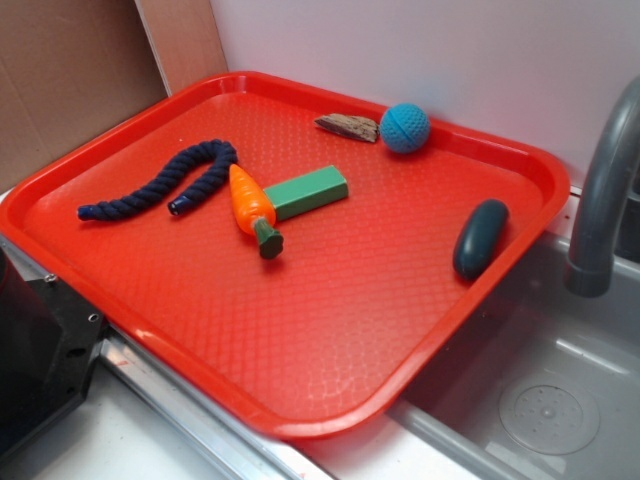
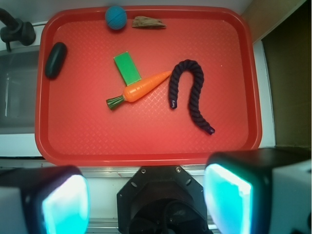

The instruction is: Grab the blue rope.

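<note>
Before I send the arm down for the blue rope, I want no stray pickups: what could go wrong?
1. The toy carrot has its tip almost at the blue rope, so a grasp near that bend could catch both.
2. The rope curves in a hook, so a badly placed gripper might close on bare tray.
3. Lifted by one end, the floppy rope may drag across the tray.

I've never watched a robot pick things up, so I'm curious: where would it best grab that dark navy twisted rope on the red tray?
Probably from straight above, on the straight stretch of the dark navy twisted rope leading to its far end. It lies flat in a hook shape, and that leg has bare red tray on both sides. The curved top nearly touches the orange toy carrot, so fingers closing across the rope there risk bumping it.
</note>
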Available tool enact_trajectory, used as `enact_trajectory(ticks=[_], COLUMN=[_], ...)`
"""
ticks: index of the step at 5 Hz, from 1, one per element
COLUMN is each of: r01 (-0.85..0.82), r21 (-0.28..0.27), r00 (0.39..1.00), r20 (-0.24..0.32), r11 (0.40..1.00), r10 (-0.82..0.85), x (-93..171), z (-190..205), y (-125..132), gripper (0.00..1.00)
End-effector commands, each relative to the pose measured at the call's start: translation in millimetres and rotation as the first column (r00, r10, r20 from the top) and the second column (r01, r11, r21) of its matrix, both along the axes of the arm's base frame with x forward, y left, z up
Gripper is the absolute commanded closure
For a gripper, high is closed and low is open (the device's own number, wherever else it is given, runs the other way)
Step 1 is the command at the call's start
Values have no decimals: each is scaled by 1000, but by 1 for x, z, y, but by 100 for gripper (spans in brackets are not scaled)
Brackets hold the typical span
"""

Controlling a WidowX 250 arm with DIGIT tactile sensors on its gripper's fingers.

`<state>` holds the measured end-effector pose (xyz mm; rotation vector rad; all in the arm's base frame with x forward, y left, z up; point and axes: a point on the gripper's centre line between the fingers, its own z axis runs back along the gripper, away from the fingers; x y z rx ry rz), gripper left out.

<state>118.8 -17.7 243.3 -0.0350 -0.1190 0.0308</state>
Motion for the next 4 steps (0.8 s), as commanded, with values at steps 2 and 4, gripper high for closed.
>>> enact_trajectory(ticks=[2, 4], r01=[-87, -418], r21=[117, 113], r00=[992, 901], r20=[-78, -78], r11=[989, 901], r10=[96, 427], x=[14, 24], z=[-48, -94], y=[47, 103], gripper=[0, 0])
